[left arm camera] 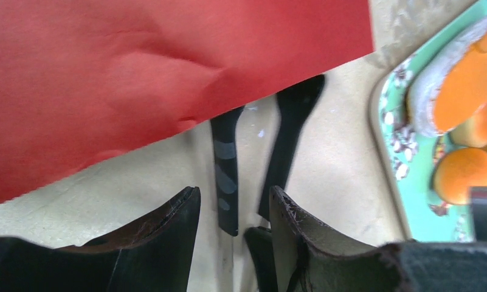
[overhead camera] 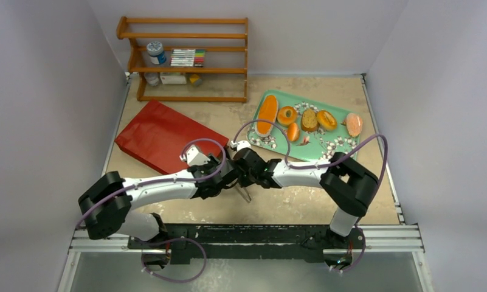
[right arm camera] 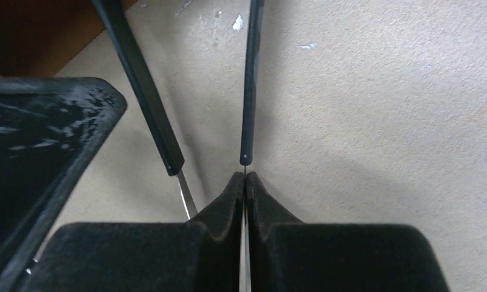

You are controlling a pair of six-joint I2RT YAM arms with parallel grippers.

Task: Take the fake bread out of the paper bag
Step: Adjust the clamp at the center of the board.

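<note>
The red paper bag (overhead camera: 162, 134) lies flat at the left middle; its red side fills the top of the left wrist view (left arm camera: 137, 79). The fake bread lies outside the bag on the green tray (overhead camera: 340, 140): a long loaf (overhead camera: 267, 114), buns (overhead camera: 286, 115) and a slice (overhead camera: 309, 120). The loaf (left arm camera: 466, 79) and a bun (left arm camera: 466, 182) also show in the left wrist view. My right gripper (right arm camera: 245, 176) is shut on one thin metal arm of black-tipped tongs (right arm camera: 248, 79). My left gripper (left arm camera: 234, 198) is open, with the tong tips (left arm camera: 225, 170) between and beyond its jaws, near the bag's edge.
A wooden shelf (overhead camera: 186, 70) with jars and small boxes stands at the back left. The tray's rim (left arm camera: 380, 140) is just right of the left gripper. Both arms meet mid-table (overhead camera: 238, 173), the tongs (overhead camera: 245, 193) sticking out below them.
</note>
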